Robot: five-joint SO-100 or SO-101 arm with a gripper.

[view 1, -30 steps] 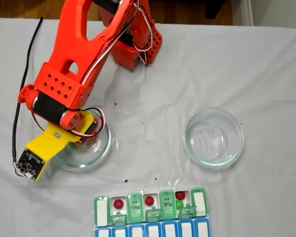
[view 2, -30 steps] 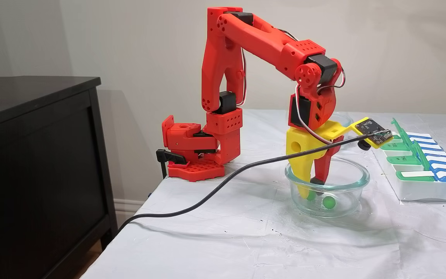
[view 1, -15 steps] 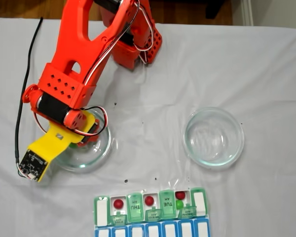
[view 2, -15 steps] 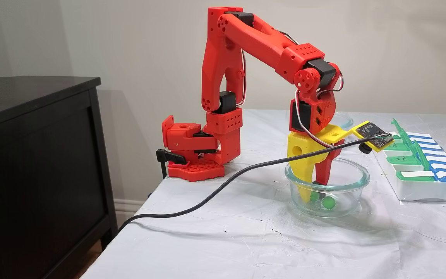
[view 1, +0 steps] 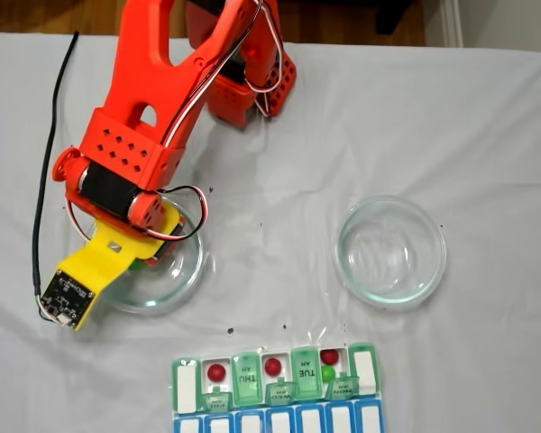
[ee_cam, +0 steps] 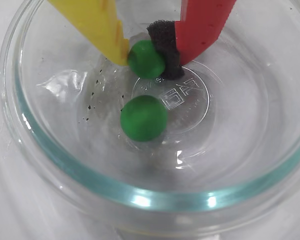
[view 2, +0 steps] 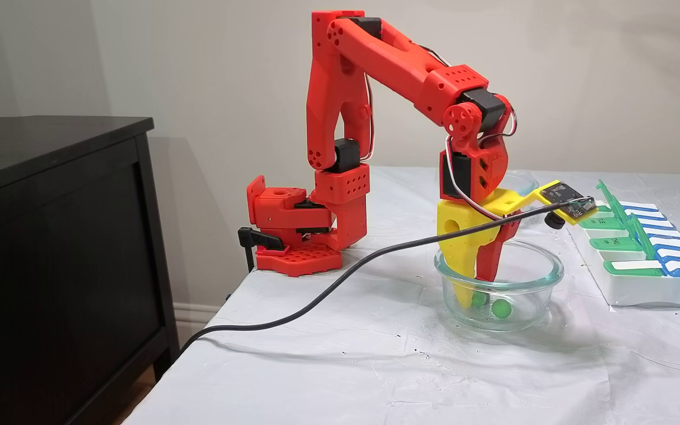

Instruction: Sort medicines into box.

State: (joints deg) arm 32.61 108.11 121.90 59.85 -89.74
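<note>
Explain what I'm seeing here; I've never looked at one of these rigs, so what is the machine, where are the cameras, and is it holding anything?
It is a small red robot arm bolted to a cloth-covered table. One picture looks straight down, one looks from the side, and one comes from a camera riding on the arm's wrist. The gripper, a yellow finger and a red one with a black pad, reaches into a glass dish and pinches one green ball. A second green ball lies loose beside it. Another glass dish stands apart. The pill organizer already holds three red balls and a green one in open cells.
</note>
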